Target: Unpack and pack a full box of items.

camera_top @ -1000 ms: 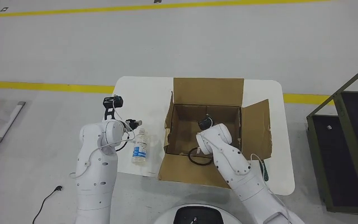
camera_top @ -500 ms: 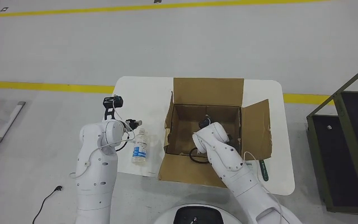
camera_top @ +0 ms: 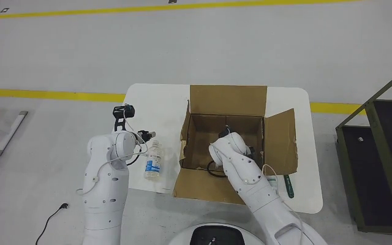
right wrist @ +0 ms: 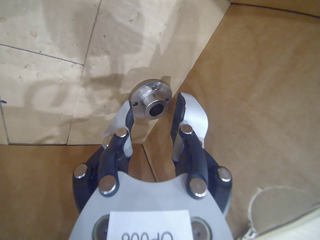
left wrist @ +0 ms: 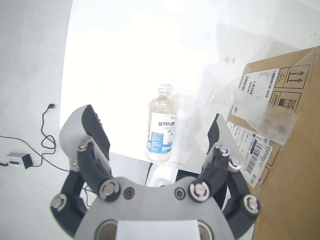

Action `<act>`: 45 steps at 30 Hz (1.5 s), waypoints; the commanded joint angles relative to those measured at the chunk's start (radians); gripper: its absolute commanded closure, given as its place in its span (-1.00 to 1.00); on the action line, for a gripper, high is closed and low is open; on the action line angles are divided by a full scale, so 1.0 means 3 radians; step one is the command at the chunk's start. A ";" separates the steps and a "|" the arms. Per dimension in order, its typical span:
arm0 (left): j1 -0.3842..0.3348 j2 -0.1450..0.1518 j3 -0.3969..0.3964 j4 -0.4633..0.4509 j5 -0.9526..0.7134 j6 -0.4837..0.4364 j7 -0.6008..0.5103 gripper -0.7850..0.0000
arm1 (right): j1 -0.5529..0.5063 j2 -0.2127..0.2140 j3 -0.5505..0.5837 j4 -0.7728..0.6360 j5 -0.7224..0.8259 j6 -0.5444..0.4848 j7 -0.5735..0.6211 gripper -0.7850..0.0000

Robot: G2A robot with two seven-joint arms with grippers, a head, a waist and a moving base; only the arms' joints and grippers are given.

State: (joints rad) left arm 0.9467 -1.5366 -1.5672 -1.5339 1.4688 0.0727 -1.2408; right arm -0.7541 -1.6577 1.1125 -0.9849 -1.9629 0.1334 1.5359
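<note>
- Worktop and cardboard box are sitting just as they were a second ago, with the flaps standing open.
- Right arm is the one moving. Over the last second its wrist has been sliding across the inside of the box toward the wall nearest the left hand. It is now reaching low over the box floor.
- Left arm is holding still outside the box, with no shift across the top views.
- Left hand is hanging spread wide and holding nothing. The clear bottle is lying on the worktop beneath the gap between its fingers, apart from them. The bottle is not shifting either.
- Right hand is standing at middling width, its fingers straddling a small metal flange. The flange is resting on the box floor beside a wall.
- One pad appears to be sitting at the flange rim and the other is showing a gap, so the flange is not gripped yet.
- Reading: unpacking is still going on. The bottle is already out and the flange looks to be coming next. Closing the fingers is what is remaining.
</note>
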 commanded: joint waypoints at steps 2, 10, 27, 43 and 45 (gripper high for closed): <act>0.0000 0.0000 0.0000 0.0000 0.0000 0.0000 0.0000 -1.00 | -0.0006 -0.0030 0.0053 0.0039 -0.0068 -0.0021 0.0000 0.05; 0.0000 0.0000 0.0000 0.0000 0.0000 0.0000 0.0000 -1.00 | -0.0035 -0.0098 0.0222 0.0122 -0.0195 -0.0067 0.0000 0.09; 0.0000 0.0000 0.0000 0.0000 0.0000 0.0000 0.0000 -1.00 | -0.0122 -0.0227 0.0427 -0.0248 -0.0101 -0.0294 0.0000 1.00; 0.0000 0.0000 0.0000 0.0000 0.0000 0.0000 0.0000 -1.00 | -0.0312 -0.0256 0.0362 -0.0938 -0.0102 -0.0378 -0.0180 1.00; 0.0000 0.0000 0.0000 0.0000 0.0000 0.0000 0.0000 -1.00 | -0.0401 -0.0243 0.0492 -0.1092 0.0030 -0.0327 -0.0297 1.00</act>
State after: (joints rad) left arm 0.9467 -1.5366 -1.5672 -1.5339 1.4688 0.0727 -1.2408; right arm -0.8597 -1.7326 1.2363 -1.2850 -1.9782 0.0269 1.4707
